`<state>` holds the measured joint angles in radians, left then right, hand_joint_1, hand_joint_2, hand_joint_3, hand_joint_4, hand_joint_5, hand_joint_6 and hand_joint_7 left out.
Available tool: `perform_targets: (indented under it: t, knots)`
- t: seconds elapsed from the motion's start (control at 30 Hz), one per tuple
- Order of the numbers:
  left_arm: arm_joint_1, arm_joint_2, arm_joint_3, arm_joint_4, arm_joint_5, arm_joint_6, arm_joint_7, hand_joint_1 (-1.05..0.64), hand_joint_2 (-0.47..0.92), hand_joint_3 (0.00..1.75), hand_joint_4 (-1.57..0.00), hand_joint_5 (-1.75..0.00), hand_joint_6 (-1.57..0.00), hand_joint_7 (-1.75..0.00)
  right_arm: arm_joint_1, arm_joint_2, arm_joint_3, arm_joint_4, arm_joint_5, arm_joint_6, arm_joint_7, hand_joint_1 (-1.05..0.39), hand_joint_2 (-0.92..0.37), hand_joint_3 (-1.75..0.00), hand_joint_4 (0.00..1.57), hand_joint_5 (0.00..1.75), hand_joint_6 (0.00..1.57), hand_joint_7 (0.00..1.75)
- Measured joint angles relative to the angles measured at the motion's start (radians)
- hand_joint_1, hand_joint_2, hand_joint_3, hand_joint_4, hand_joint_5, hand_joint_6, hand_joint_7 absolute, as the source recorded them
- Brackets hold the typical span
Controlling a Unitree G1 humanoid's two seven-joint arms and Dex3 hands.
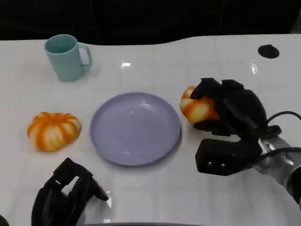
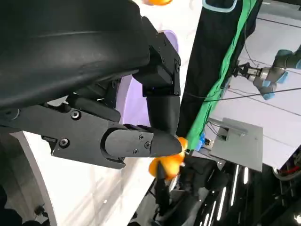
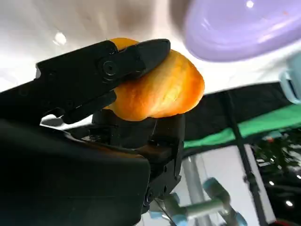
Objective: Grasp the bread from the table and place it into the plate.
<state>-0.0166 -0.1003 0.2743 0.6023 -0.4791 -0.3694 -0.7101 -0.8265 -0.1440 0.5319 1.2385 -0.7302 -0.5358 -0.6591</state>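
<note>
1. Tabletop of glossy white fills the head view, and the things on it run from the picture's left to its right as follows.
2. At the far left lies a pumpkin-shaped bun, round and ribbed, streaked orange and white, well apart from both hands.
3. Behind it, toward the far edge, a pale teal mug stands upright with its handle turned to the right.
4. The left hand is held still above the near left edge of the table, its black fingers curled inward with nothing between them; it is clenched on nothing.
5. The plate sits at the middle, round, lavender, shallow-rimmed, with nothing on it.
6. Just beside the plate's right rim is the bread, a rounded golden-orange loaf with paler cream streaks and a smooth, glossy crust.
7. The right hand grasps the bread: black fingers wrap over its top and far side in the head view.
8. In the right wrist view the bread shows a bulging, face streaked orange and pale yellow, pinched between a finger across its upper edge and the hand's body beneath, with the plate just beyond it.
9. Whether the bread touches the table cannot be told.
10. At the far right a small black round mark lies on the tabletop.
</note>
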Motion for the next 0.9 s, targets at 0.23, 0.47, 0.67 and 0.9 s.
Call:
perform_targets:
  t: [0.23, 0.47, 0.67, 0.9]
  knots:
    - [0.000, 0.000, -0.003, -0.001, 0.000, 0.000, 0.000, -0.54, 0.92, 0.26, -0.61, -1.75, -0.50, -1.52, -0.038, 0.051, -0.008, -0.043, 0.001, -0.011, 0.037, -0.08, -0.80, -0.50, 0.77, 1.75, 0.72, 1.51]
    - [-0.003, 0.000, 0.001, 0.008, -0.002, -0.001, 0.000, -0.54, 0.92, 0.26, -0.61, -1.75, -0.50, -1.51, -0.092, 0.113, 0.025, -0.042, -0.026, 0.003, 0.059, -0.07, -0.75, -0.57, 0.79, 1.75, 0.74, 1.52]
    - [-0.004, 0.000, 0.001, 0.009, -0.002, -0.001, -0.001, -0.52, 0.92, 0.26, -0.62, -1.75, -0.50, -1.51, -0.125, 0.165, 0.054, -0.019, -0.051, 0.045, 0.055, -0.08, -0.72, -0.50, 0.81, 1.75, 0.71, 1.45]
    - [-0.005, 0.000, 0.001, 0.010, -0.008, -0.001, -0.004, -0.52, 0.92, 0.26, -0.63, -1.75, -0.51, -1.51, -0.153, 0.227, 0.102, 0.034, -0.085, 0.128, 0.086, -0.16, -0.81, -0.39, 0.81, 1.75, 0.56, 1.73]
